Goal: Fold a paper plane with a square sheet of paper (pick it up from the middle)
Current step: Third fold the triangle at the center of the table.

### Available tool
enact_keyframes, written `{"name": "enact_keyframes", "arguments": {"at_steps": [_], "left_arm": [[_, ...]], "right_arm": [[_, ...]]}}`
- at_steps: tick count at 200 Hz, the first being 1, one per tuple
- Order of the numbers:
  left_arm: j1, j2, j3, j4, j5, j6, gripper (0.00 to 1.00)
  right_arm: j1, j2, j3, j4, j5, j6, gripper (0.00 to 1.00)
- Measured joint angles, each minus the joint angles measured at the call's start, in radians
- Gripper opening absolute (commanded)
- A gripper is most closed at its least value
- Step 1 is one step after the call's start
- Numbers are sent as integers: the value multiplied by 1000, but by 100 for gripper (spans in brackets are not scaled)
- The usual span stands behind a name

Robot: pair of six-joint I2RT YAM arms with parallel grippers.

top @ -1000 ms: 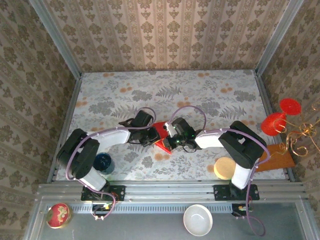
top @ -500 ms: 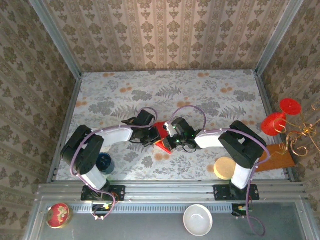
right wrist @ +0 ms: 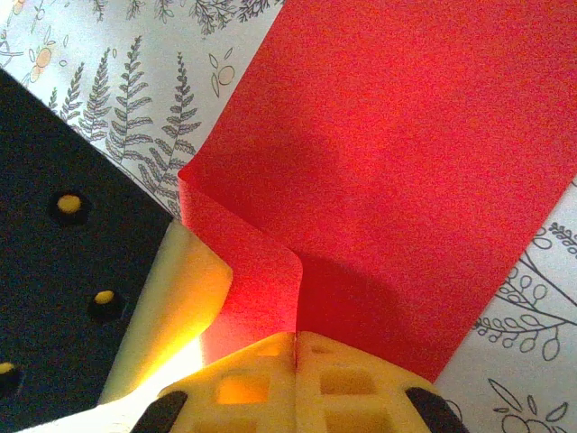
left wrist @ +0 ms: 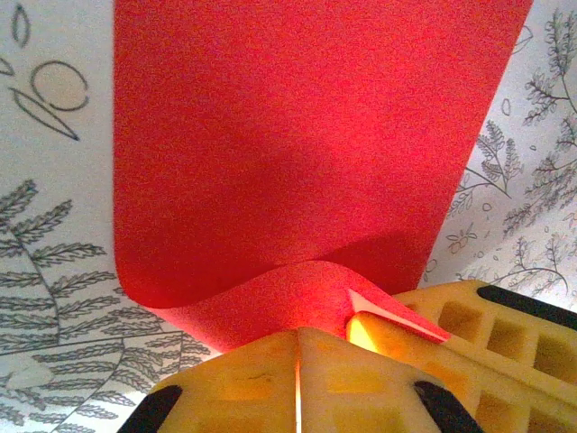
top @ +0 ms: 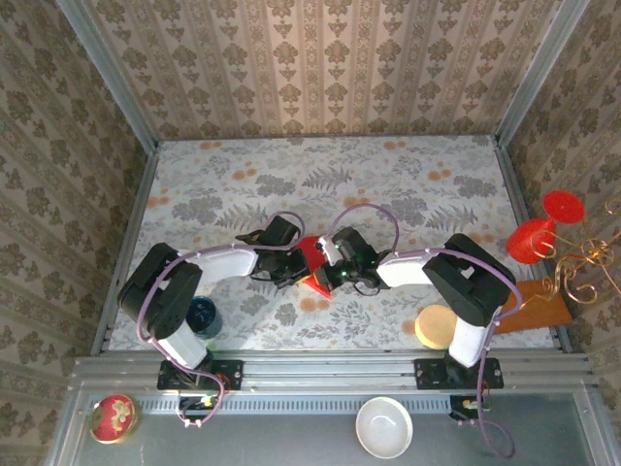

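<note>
The square sheet of paper (top: 312,262) is bright red and lies mid-table between my two grippers, partly folded over. My left gripper (top: 294,266) is shut on its near edge, which curls up into the closed jaws (left wrist: 297,336); the rest of the sheet (left wrist: 297,135) spreads flat beyond. My right gripper (top: 330,272) is shut on a raised fold of the sheet (right wrist: 261,271) that runs into its closed jaws (right wrist: 296,339). The two grippers nearly touch: the right one's yellow finger (left wrist: 469,325) shows beside the left jaws. A paper plane is out of view.
A dark blue cup (top: 201,316) stands by the left arm's base. A tan round disc (top: 436,326) and a wooden board (top: 534,309) lie near the right base. Red glasses (top: 543,228) and gold wire (top: 587,262) sit at the right wall. A white bowl (top: 386,427) and a red tin (top: 114,417) rest on the front ledge.
The left arm has edged right, lowering its gripper a little. The red sheet between them looks more bunched. The right arm has hardly moved.
</note>
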Motion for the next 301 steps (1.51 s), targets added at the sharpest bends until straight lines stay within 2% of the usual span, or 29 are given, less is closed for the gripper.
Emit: {"name": "enact_keyframes", "arguments": {"at_steps": [79,112,151,173,195,218,243,301], "left_arm": [[-4,1,-13,0,-19,0,9],[-4,12,-13,0,-23,-1,9],[-4,15,-13,1,-25,0,9],[-4,17,-13,1,-25,-1,8],[-4,18,-13,2,-24,-1,8],[-3,18,-13,2,-23,-1,8],[-3,18,-12,1,-22,-1,8],[-3,20,-8,-3,-21,0,8]], "right_arm": [[-2,2,4,-3,-3,3,3],[-2,2,4,-3,-3,4,7],[-1,-6,15,-35,-7,25,28],[-10,-47,18,-106,8,50,41],[-39,-105,18,-174,20,76,50],[-72,-175,18,-224,21,98,48],[-85,-232,18,-283,12,118,42],[-43,-221,64,-417,-82,201,16]]}}
